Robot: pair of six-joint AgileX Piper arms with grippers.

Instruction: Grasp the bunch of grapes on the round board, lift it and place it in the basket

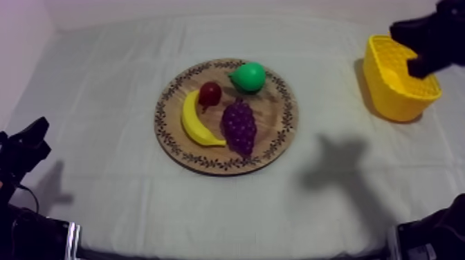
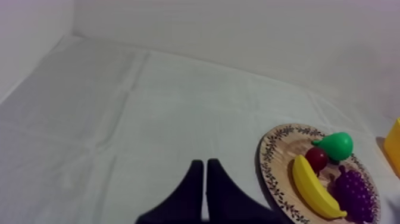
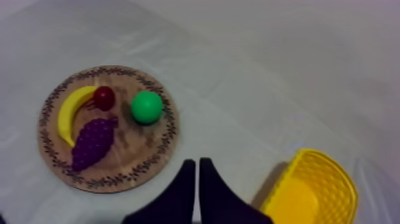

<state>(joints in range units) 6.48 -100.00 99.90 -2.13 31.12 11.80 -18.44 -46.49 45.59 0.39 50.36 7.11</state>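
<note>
Top view showed the grapes just beside the banana; both our jaws sat clenched, empty; we risked snagging it.

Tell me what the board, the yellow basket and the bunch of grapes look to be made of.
Board: looks like wood, matte brown, mottled, with a dark pattern printed round the rim.
Yellow basket: probably moulded plastic, uniform bright colour, latticed wall.
Bunch of grapes: likely plastic or rubber, evenly purple, bumpy; which one cannot be told.
</note>
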